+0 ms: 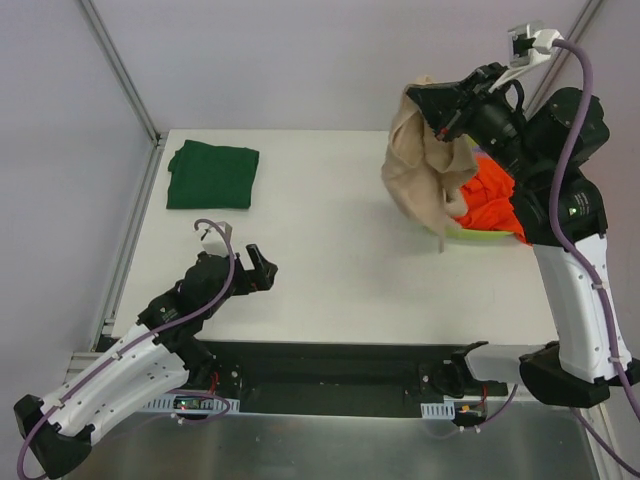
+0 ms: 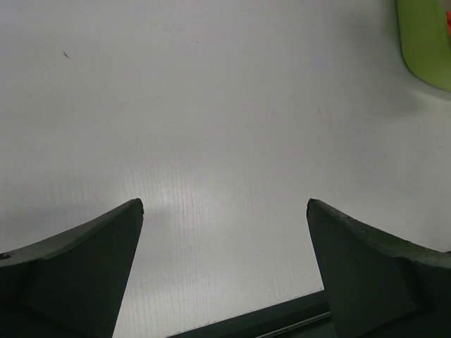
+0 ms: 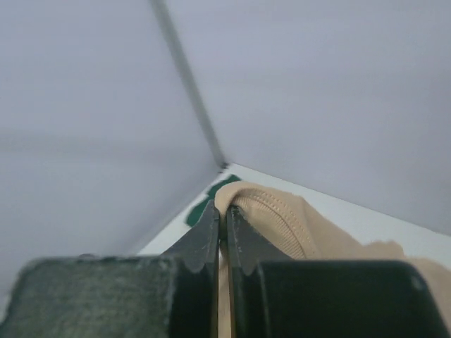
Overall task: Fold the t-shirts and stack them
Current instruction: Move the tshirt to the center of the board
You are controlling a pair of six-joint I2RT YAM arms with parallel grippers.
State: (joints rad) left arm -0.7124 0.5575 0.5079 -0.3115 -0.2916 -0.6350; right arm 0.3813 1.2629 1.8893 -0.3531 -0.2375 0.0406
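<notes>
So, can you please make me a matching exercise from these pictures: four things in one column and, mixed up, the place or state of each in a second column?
Things:
1. beige t-shirt
2. dark green t-shirt
3. orange t-shirt
4. left gripper

Places or states:
A. lying in the lime-green basket
B. open, over the table
C. folded, near the table's far left corner
D. hanging from the shut right gripper

Pairs: 1-D, 2-C, 3-A, 4-B
</notes>
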